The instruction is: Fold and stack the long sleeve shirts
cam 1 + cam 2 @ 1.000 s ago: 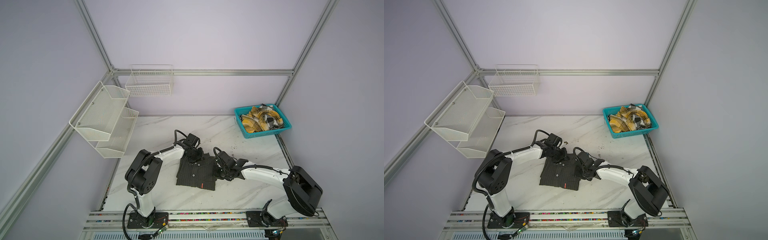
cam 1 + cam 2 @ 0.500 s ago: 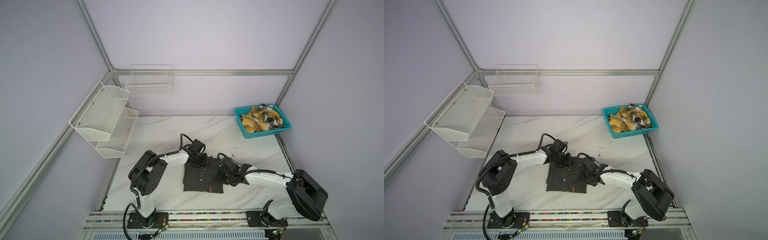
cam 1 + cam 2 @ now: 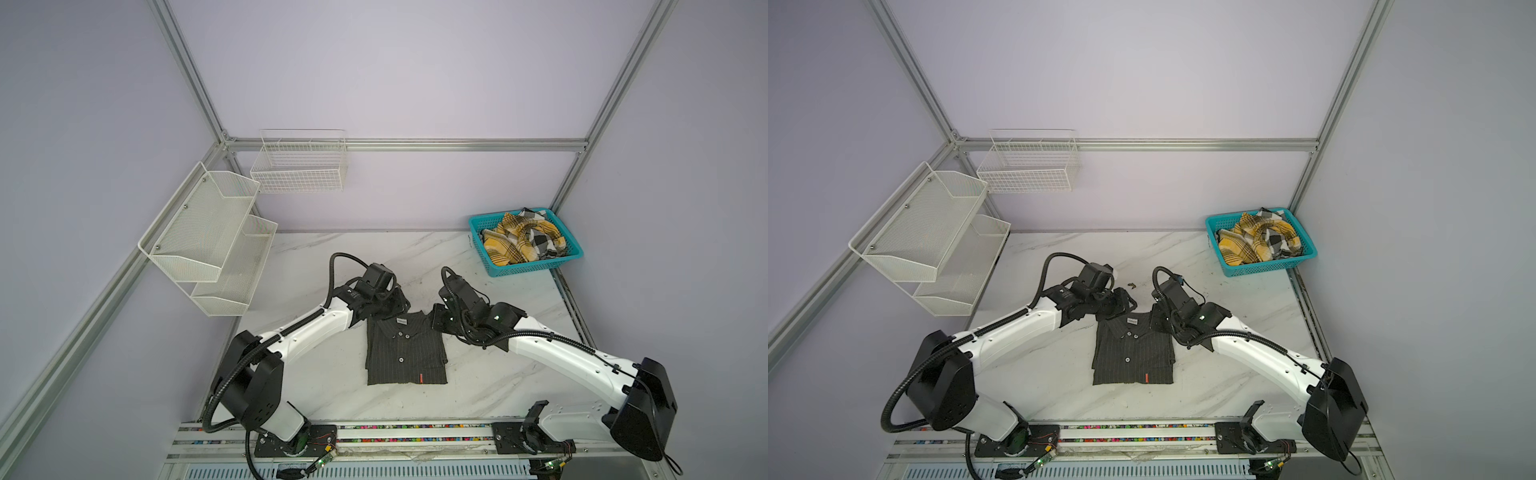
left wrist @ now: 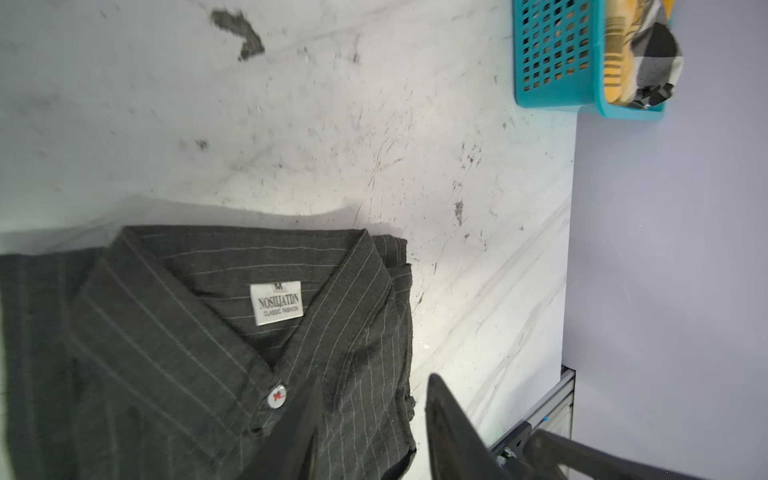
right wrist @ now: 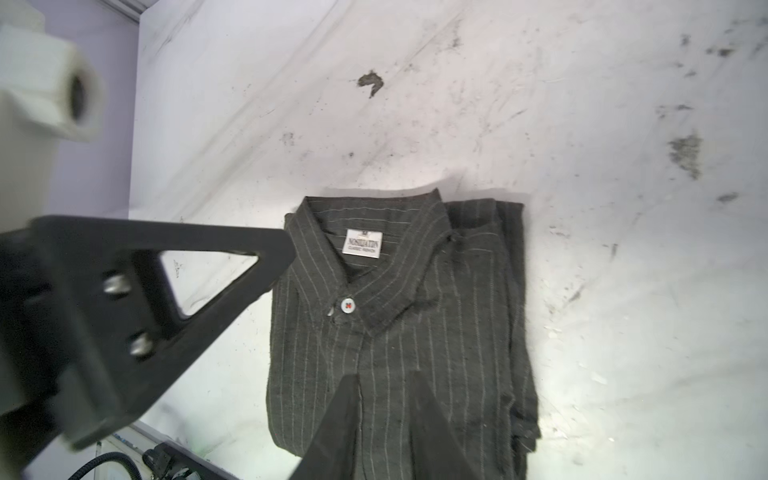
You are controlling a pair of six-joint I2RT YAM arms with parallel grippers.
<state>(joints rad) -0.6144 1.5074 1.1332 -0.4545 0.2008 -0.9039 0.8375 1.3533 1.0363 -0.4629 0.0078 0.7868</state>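
Hovering by the collar of the folded pinstripe shirt (image 3: pixel 405 357), left gripper (image 4: pixel 374 378) and right gripper (image 5: pixel 384 376) stand parted and empty, seemingly leaving it flat as base for the plaid shirt (image 3: pixel 521 243)

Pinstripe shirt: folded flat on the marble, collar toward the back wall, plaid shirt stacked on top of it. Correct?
No. The plaid shirt is not stacked on it: it lies crumpled in the teal basket at the back right corner, as both top views show. The pinstripe shirt is folded flat on the marble table, collar toward the back wall.
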